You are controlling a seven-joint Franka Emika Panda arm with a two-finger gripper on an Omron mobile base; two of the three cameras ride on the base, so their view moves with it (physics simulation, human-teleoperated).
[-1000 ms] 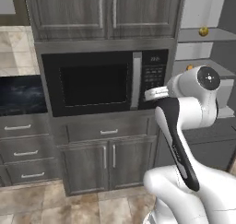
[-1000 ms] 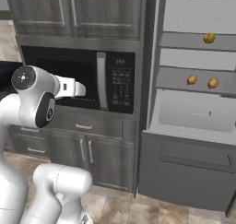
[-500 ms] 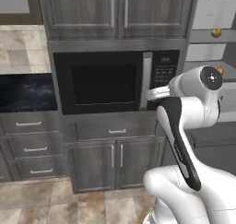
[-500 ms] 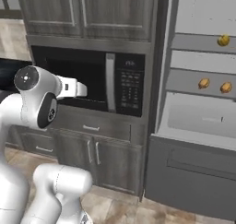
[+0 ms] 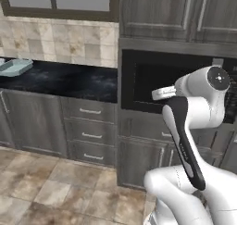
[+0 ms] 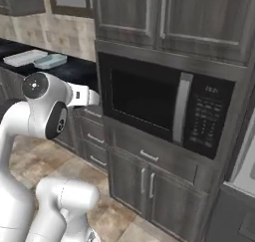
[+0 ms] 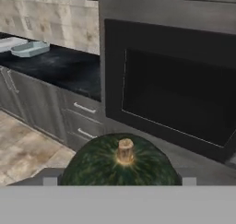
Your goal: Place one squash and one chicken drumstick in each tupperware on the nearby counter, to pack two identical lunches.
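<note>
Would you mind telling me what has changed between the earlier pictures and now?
The base has swung left, so both base views shifted: the microwave slid right, the open shelves with food left the frame, and the black counter with the two tupperware came into view. That is camera motion, not moved objects. The arm's pose looks unchanged, and the hand view shows the dark green squash in the gripper.

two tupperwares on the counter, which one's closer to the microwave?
The pale-blue tupperware. It sits on the microwave side of the white tupperware, which lies farther along the counter.
</note>
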